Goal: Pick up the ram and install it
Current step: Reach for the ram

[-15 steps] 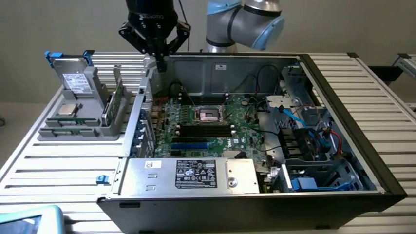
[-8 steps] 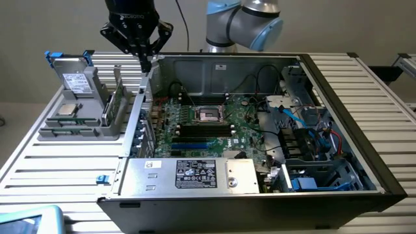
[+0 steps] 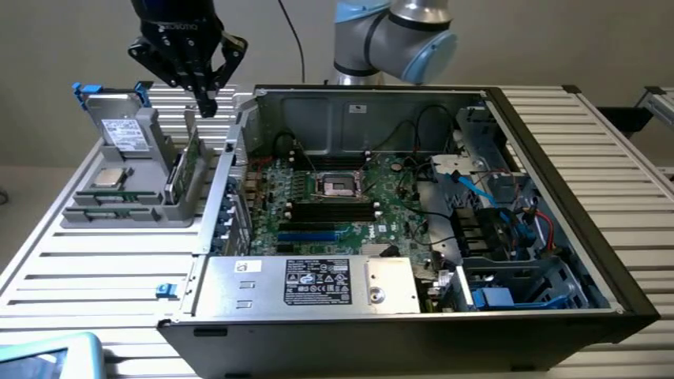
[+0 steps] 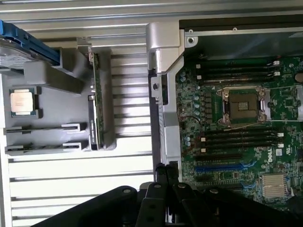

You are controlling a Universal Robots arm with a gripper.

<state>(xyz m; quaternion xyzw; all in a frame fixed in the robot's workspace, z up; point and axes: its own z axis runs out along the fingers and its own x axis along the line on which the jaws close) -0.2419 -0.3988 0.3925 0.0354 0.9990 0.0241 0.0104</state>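
Note:
The ram (image 3: 185, 170) is a thin green stick standing on edge in a slot of the grey holder (image 3: 137, 207), at the exterior view's left beside the open computer case. In the wrist view the ram (image 4: 94, 106) appears edge-on in the holder (image 4: 47, 142). My black gripper (image 3: 207, 104) hangs above and to the right of the ram, apart from it. Its fingers (image 4: 162, 174) are pressed together, shut on nothing. The motherboard (image 3: 348, 225) lies in the case, with dark memory slots (image 3: 331, 209) in front of the processor socket (image 3: 342, 185).
A square silver processor (image 3: 109, 177) and a drive with blue handles (image 3: 125, 130) share the holder. The case's metal wall (image 3: 226, 189) rises between holder and motherboard. Cables and a drive cage (image 3: 506, 229) crowd the case's right side. A power supply (image 3: 316, 284) sits in front.

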